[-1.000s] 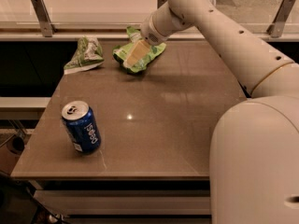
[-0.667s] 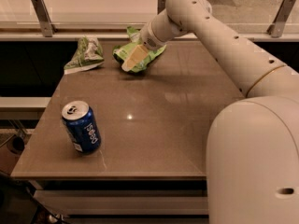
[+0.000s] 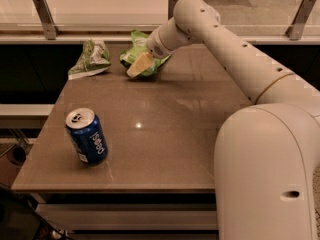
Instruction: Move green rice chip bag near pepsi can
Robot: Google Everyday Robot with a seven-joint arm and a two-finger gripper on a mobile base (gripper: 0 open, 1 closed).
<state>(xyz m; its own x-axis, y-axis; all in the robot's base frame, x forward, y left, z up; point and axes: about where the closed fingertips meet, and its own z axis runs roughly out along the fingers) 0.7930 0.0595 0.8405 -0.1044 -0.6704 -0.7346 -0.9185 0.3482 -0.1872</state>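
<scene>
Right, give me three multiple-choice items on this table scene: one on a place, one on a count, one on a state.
1. Where does the pepsi can stand on the table?
A. front left
B. rear right
C. dead centre

2. How many snack bags lie on the table?
A. one
B. two
C. four

3. How is the pepsi can posed?
A. lying on its side
B. crushed flat
C. standing, silver top up

Answers:
1 A: it stands near the table's front-left corner.
2 B: the green rice chip bag lies at the rear centre and the smaller darker-green bag at the rear left.
3 C: its silver top faces up. The gripper is far from it, at the green rice chip bag.
</scene>
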